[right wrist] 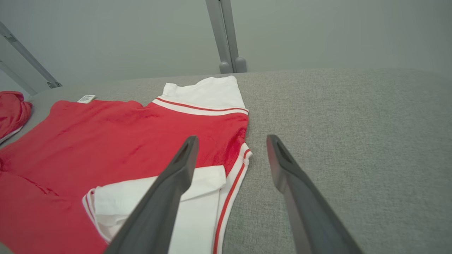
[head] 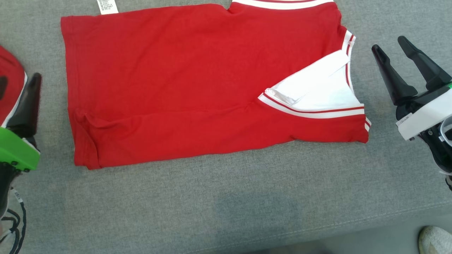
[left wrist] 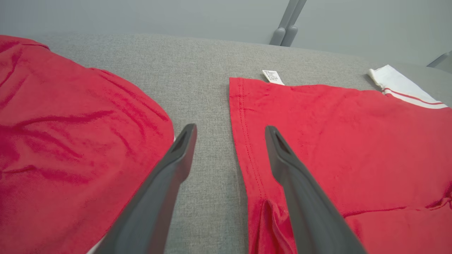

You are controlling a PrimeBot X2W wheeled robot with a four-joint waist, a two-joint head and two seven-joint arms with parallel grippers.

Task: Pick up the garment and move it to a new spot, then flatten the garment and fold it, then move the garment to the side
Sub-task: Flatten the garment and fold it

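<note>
Item one, garment [head: 197, 88]: red, folded into a rough rectangle, is lying flat on the grey fabric surface [head: 226, 197] between the two claws, to the right of the left claw [left wrist: 230, 129] and to the left of the right claw [head: 389, 43]. Its stitched hem is facing the left claw. The end with the white panel [head: 317, 91] and red-and-white striped trim is facing the right claw. A white care label [head: 107, 6] is sticking out from the far edge, farther out than the left claw. A small crease is showing at the near corner on the left claw's side. Item two, left claw: is standing wide open and gripping nothing. In its own wrist view it is straddling the hem, half over cloth and half over bare surface; it is hovering above the cloth, not touching it. Item three, right claw: is likewise standing wide and holding nothing, just beside the trimmed end and apart from it in the head view. Item four, second red garment [left wrist: 70, 141]: is lying bunched on the outer side of the left claw, apart from the folded one. Item five, pale shoe [head: 436, 240]: is showing past the surface's front edge, nearer than the right claw. Item six, grey posts [right wrist: 226, 35]: are rising behind the surface, ahead of the right claw.
</note>
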